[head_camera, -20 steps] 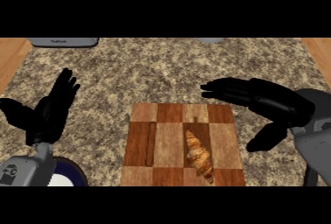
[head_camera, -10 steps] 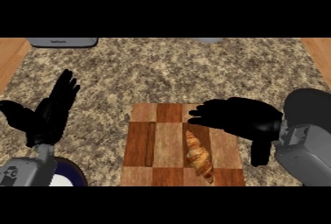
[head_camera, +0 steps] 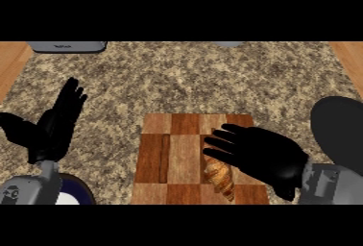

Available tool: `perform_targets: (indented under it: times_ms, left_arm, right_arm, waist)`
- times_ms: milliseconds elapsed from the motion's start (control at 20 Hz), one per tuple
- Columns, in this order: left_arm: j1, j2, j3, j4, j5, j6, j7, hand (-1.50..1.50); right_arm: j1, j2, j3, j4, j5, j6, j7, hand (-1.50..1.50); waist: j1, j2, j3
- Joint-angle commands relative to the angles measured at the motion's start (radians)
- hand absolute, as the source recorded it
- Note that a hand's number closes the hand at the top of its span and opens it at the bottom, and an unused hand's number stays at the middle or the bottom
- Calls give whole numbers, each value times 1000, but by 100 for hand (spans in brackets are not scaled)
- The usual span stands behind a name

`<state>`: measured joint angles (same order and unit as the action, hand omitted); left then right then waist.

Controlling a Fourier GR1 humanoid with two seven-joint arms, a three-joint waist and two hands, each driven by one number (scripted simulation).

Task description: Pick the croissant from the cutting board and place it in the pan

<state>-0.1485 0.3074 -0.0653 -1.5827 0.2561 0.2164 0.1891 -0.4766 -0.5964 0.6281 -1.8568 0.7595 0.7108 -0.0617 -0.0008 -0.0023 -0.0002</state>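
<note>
The right hand [head_camera: 264, 156] has been moved left and down since a moment ago. It was out over the speckled worktop [head_camera: 184, 77] beside the cutting board [head_camera: 166, 153]; now it is spread over the board's right half. Its fingers [head_camera: 221, 138] are seen stretched out and relaxed, not curled round anything. The croissant [head_camera: 221, 178] is lying on the board partly under that hand. Only its top end is hidden, under the fingertips. Whether the hand is touching it cannot be told. So the reach looks nearly done, and the closing of the fingers round the croissant is judged to be the next step.

The left hand [head_camera: 55, 129] is held open near the left edge, fingers up, just as before. A dark blue round rim [head_camera: 79, 190] is seen at the lower left, partly hidden; it looks like a plate. A grey box [head_camera: 67, 46] with tiny writing is seen at the top left, but the words cannot be read.
</note>
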Motion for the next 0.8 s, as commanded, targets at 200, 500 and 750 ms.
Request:
perform_targets:
  times_ms: [200,500,750]
  left_arm:
    - [23,22,69,-35,2,-55,15,0]
    - [-23,-28,42,-40,-46,-35,77,0]
    - [-12,-29,90,-8,-41,-86,30,0]
  right_arm:
    - [75,132,-3,-146,91,108,120,-150]
    - [41,245,67,48,249,48,89,-150]
    - [107,285,76,34,332,52,116,-150]
  waist:
    - [2,0,0]
    - [7,2,0]
    - [3,2,0]
